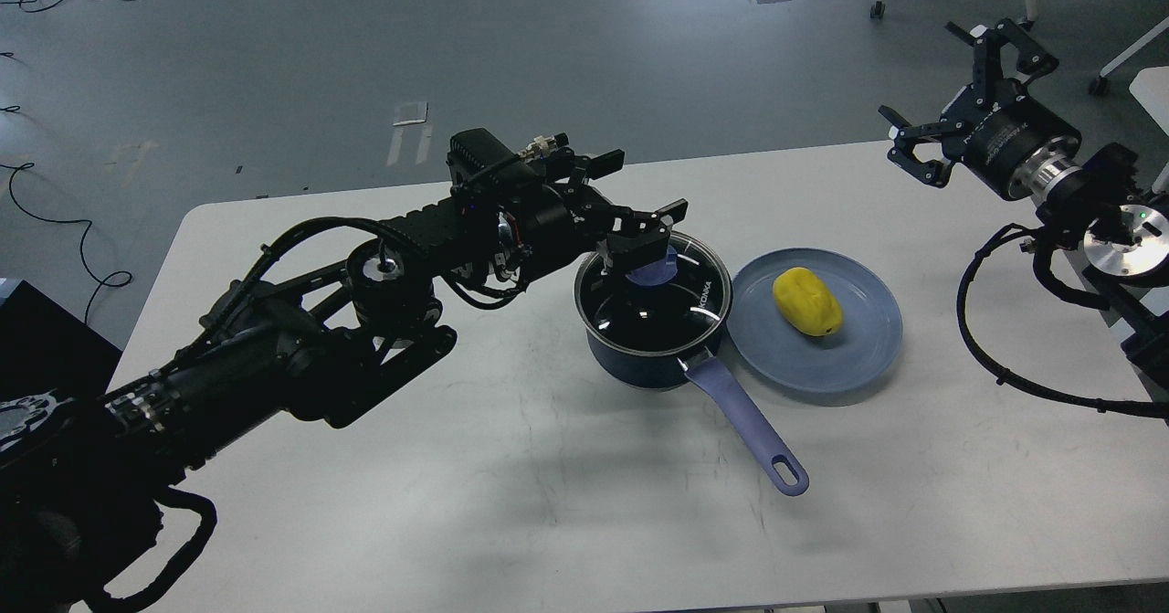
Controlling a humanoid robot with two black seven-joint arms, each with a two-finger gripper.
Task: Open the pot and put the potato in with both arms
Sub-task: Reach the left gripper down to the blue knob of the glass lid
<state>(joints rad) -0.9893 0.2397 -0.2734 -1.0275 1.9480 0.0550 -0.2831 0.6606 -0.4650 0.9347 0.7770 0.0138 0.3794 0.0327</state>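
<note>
Navy pot (653,343) upright, glass lid (680,284) on, lavender handle toward viewer, yellow potato (807,301) beside it on plate (858,357)

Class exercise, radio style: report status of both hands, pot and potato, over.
Left hand at lid knob, no grip yet. Right hand open, raised, empty. Pot lidded; potato on plate. Nothing obstructing.

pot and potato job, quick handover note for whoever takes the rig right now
Left gripper: over the pot, fingers open near the lavender lid knob; no grip yet.
Right gripper: open, empty, raised beyond the table's far right edge.
Glass lid on the pot.
Potato on the blue plate, right of the pot.
Done: nothing.
Left: lift lid, drop potato in.
</note>
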